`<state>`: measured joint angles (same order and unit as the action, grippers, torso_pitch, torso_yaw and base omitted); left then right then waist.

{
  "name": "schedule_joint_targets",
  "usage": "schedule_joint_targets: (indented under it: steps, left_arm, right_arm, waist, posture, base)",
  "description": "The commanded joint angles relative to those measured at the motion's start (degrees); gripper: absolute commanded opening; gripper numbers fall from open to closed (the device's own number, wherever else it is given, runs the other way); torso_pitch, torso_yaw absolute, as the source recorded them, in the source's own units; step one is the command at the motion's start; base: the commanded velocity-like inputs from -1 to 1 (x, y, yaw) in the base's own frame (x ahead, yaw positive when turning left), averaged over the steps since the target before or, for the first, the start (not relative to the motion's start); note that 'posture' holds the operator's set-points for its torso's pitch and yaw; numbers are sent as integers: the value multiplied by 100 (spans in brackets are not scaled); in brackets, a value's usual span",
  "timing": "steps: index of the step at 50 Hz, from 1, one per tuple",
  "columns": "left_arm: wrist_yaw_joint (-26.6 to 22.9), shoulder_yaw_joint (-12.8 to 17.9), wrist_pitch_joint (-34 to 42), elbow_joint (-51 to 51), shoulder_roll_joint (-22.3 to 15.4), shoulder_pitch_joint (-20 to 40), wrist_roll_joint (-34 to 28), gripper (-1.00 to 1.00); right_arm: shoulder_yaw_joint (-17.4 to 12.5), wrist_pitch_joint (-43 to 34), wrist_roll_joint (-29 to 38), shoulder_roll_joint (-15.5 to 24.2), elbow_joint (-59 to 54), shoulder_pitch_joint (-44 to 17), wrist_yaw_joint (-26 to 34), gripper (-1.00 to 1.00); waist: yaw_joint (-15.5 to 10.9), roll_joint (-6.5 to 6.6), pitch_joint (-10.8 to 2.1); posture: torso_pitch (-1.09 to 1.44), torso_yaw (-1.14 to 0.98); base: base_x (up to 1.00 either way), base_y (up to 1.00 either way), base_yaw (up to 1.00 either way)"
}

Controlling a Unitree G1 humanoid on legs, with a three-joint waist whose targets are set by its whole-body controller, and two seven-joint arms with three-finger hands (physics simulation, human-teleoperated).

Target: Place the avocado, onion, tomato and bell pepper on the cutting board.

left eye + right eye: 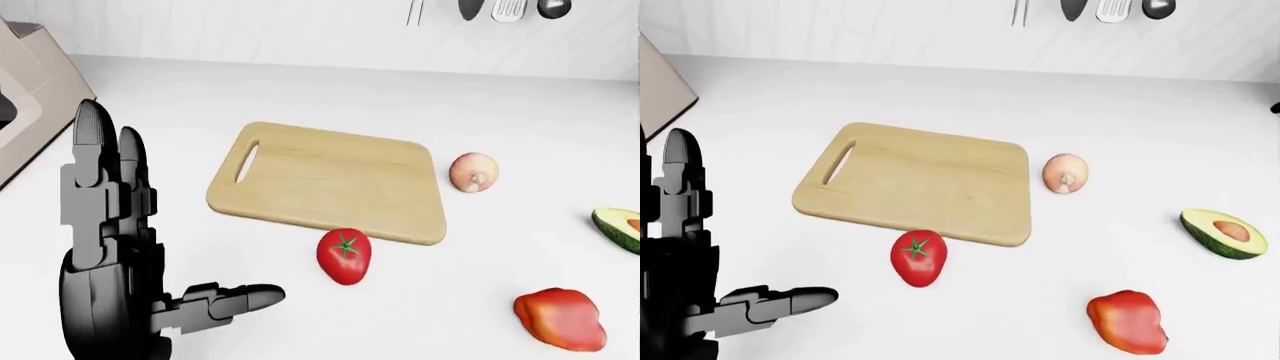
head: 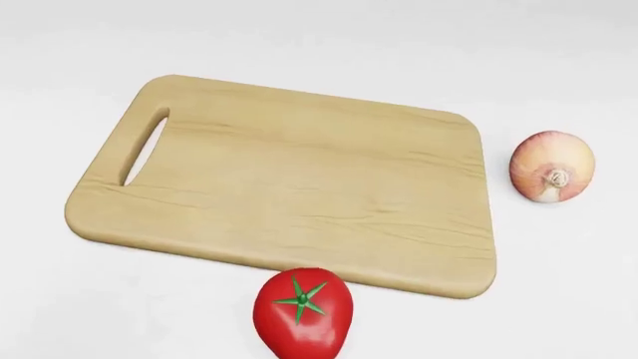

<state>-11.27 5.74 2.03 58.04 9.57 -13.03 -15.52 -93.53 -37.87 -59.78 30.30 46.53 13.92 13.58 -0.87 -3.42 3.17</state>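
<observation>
Cutting board [image 2: 299,179] bare — tomato [image 2: 302,312], onion [image 2: 551,176] beside it; left hand [image 1: 120,300] spread, holding nothing.

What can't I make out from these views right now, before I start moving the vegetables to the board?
- Right hand: in no view, so its state is unknown.
- Left hand: open; its wrist is cut off by the left-eye view's bottom edge.
- Avocado and bell pepper: outside the head view.
- Tomato: clipped by the head view's bottom edge.
- Hanging utensils: cut off at the top.
</observation>
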Motion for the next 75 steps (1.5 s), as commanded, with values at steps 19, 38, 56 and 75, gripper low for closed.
schedule_joint_targets:
  steps: [19, 38, 56, 75]
  left_arm:
    - [-47, -91, -133, 196, 66, 63, -73, 100]
    - [-72, -134, -137, 196, 100, 49, -117, 100]
    - [-77, -187, -137, 196, 108, 41, -173, 100]
    - [-81, -207, -151, 196, 119, 21, -186, 100]
  right_arm:
    - [1252, 1125, 2190, 840, -1948, -854, 1019, 100]
    - [2147, 534, 3048, 2216, -2775, -1830, 929, 100]
    - [2859, -63, 4051, 3203, -3802, -2436, 1637, 100]
    - [4099, -93, 6981, 3253, -4454, -2659, 3449, 100]
  waist:
    - [29, 42, -77]
    - [-18, -70, -35]
    - [-47, -156, -41]
    - [-83, -171, -74]
  posture:
    - [0, 0]
    - [0, 0]
    - [0, 0]
    - [0, 0]
  base:
    - [0, 0, 0]
    - [0, 0, 0]
    - [0, 0, 0]
    - [0, 0, 0]
